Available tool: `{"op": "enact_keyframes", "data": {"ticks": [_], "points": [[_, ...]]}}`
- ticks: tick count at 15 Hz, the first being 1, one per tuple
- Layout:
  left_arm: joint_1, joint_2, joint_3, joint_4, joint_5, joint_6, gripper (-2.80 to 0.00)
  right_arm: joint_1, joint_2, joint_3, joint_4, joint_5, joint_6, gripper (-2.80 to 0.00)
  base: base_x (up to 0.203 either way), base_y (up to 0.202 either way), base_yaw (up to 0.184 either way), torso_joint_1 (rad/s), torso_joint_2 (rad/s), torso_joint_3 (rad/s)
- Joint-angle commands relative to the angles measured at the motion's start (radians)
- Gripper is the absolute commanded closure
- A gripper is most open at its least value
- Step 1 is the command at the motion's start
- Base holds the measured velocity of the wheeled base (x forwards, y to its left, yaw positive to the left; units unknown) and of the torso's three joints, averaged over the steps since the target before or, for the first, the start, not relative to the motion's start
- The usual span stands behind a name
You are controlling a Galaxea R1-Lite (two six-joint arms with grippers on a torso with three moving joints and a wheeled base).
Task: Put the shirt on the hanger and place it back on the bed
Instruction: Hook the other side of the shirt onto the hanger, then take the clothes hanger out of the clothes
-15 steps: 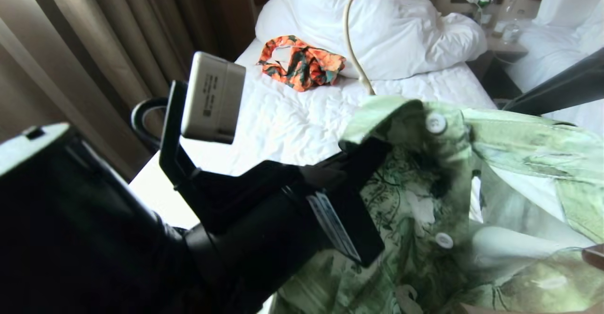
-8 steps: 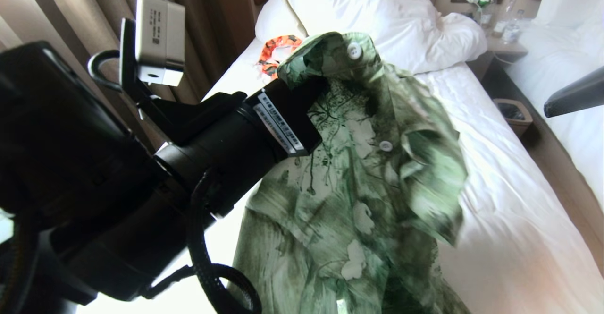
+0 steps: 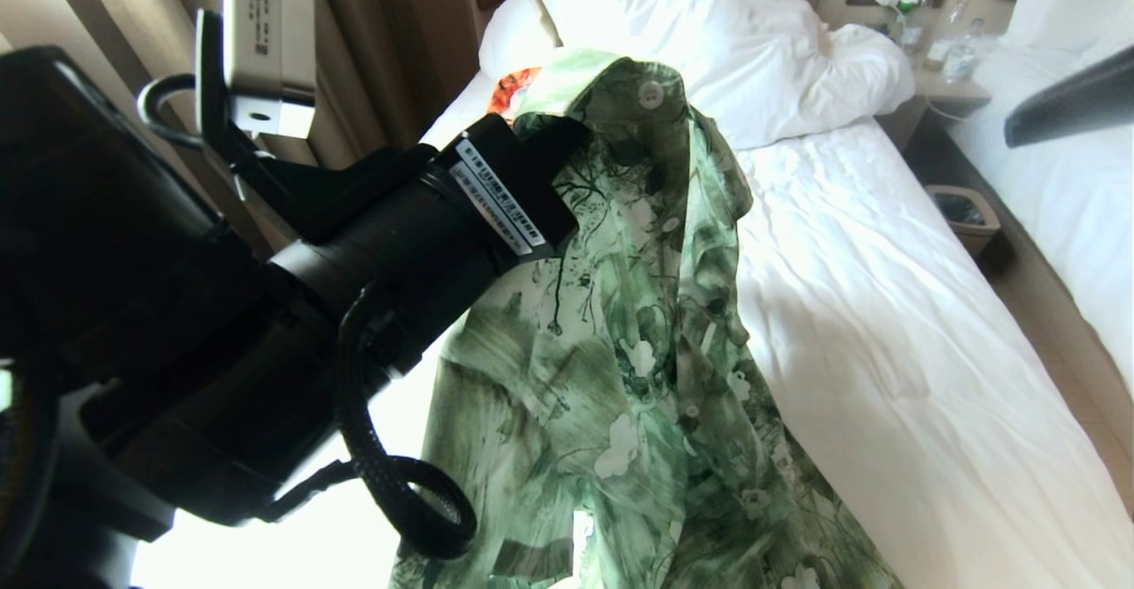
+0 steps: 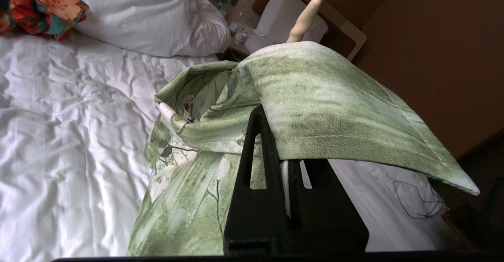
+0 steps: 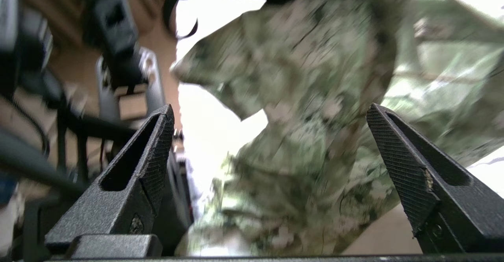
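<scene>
The left gripper point(image 4: 275, 136) has its fingers point(image 4: 254, 151) pinched shut on the shirt point(image 3: 638, 341) just under the collar. The shirt hangs from that grip above the bed point(image 3: 895, 350), its long axis running from the collar at 12 o'clock down to the hem at 6 o'clock in the head view. The hanger point(image 4: 309, 12) hook rises out of the collar toward 12 o'clock. The right gripper point(image 5: 271, 151) has its fingers spread wide, holding nothing, with the shirt beyond them.
</scene>
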Motion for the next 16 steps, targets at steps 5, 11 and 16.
{"op": "enact_keyframes", "data": {"ticks": [5, 11, 16], "points": [[-0.109, -0.024, 0.038, -0.004, 0.007, -0.001, 0.00, 0.026, 0.137, -0.008, -0.292, -0.204, 0.197, 0.00, 0.000, 0.000, 0.000, 0.000, 0.00, 0.000], [-0.115, -0.018, 0.052, 0.028, 0.003, 0.010, 0.00, -0.013, 0.157, -0.007, -0.216, -0.314, 0.244, 0.00, 0.000, 0.000, 0.000, 0.000, 0.00, 0.000], [-0.125, -0.087, 0.035, 0.167, 0.000, 0.031, 0.00, -0.044, 0.115, -0.004, -0.211, -0.277, 0.276, 0.00, 0.000, 0.000, 0.000, 0.000, 0.00, 0.000]]}}
